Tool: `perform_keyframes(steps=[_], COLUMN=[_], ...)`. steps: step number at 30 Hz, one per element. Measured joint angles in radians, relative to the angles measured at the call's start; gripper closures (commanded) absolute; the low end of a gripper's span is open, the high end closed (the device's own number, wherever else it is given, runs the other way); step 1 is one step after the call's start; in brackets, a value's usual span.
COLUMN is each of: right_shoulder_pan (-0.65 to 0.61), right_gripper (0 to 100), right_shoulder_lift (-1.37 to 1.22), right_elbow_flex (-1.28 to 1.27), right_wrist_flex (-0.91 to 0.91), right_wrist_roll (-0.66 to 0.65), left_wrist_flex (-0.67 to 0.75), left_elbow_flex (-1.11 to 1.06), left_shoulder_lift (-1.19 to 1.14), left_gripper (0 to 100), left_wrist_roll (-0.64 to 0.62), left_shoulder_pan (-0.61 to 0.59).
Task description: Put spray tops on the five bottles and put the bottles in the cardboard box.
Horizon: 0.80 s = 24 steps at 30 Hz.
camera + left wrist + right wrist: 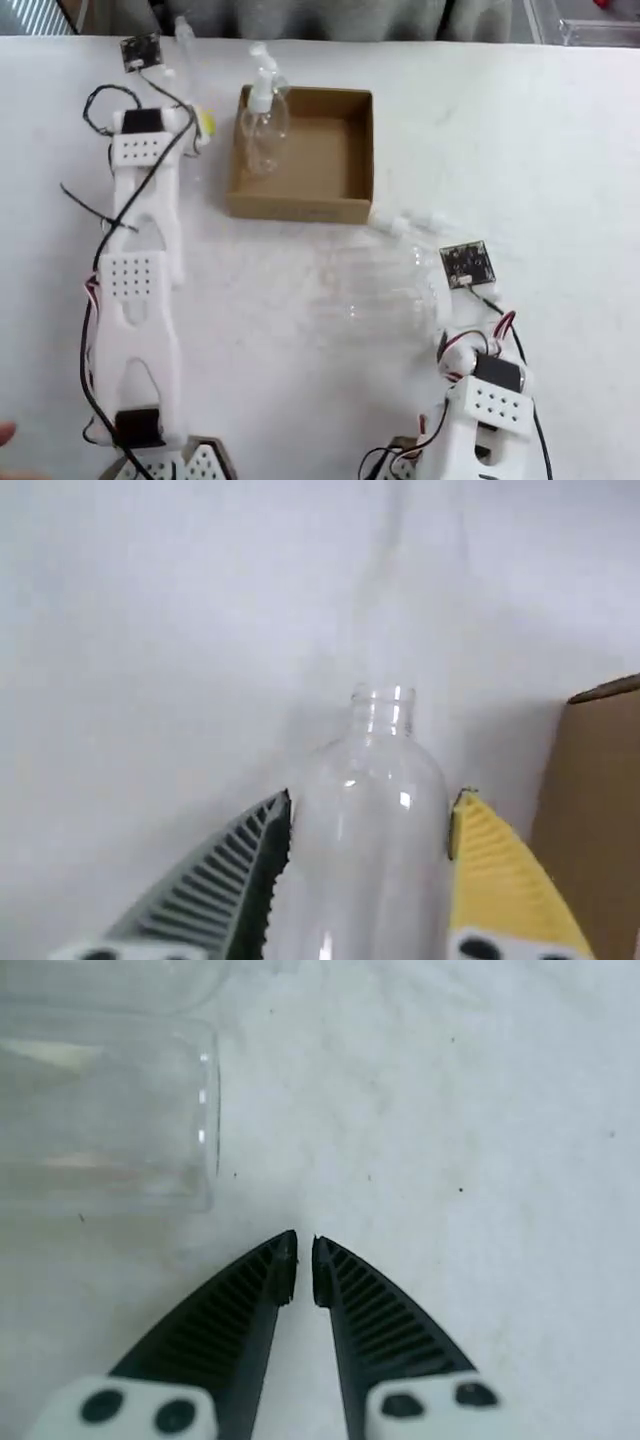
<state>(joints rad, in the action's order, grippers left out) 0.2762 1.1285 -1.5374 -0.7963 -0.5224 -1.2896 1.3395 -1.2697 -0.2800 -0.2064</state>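
My left gripper (370, 810) is shut on a clear bottle (368, 810) that has no top, its open neck pointing away from the camera. From above, that gripper (197, 122) sits just left of the cardboard box (355, 150), and the held bottle (184, 40) reaches toward the table's far edge. Inside the box a bottle with a white spray top (265, 120) leans in the left corner. More clear bottles (375, 285) lie side by side in front of the box. My right gripper (304, 1250) is shut on nothing, just beside the base of one lying bottle (110, 1110).
Loose white spray tops (405, 220) lie by the box's front right corner. The left arm (135, 270) stretches along the table's left side, and the right arm (490, 400) sits at the front right. A clear plastic bin (590, 25) stands at the back right.
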Motion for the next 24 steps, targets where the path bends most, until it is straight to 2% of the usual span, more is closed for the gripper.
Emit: perform_keyframes(steps=[9,13,15,20,24], right_shoulder_pan=[0.000,0.000,0.000,0.000,0.000], right_gripper=[98.1,98.1,98.1,98.1,98.1], right_shoulder_lift=[0.000,0.000,0.000,0.000,0.000], right_elbow_flex=[0.000,0.000,0.000,0.000,0.000], right_wrist_flex=[0.000,0.000,0.000,0.000,0.000], right_wrist_roll=[0.000,0.000,0.000,0.000,0.000], left_wrist_flex=[-0.308,-0.325,-0.288,-0.094,0.086], left_elbow_flex=[0.264,0.270,0.270,0.264,0.146], left_shoulder_lift=[0.000,0.009,0.009,0.008,0.009], left_gripper=[75,75,75,75,75], left_wrist_roll=[0.048,0.048,0.046,-0.072,-0.091], left_shoulder_pan=[-0.060,-0.060,-0.060,-0.060,-0.040])
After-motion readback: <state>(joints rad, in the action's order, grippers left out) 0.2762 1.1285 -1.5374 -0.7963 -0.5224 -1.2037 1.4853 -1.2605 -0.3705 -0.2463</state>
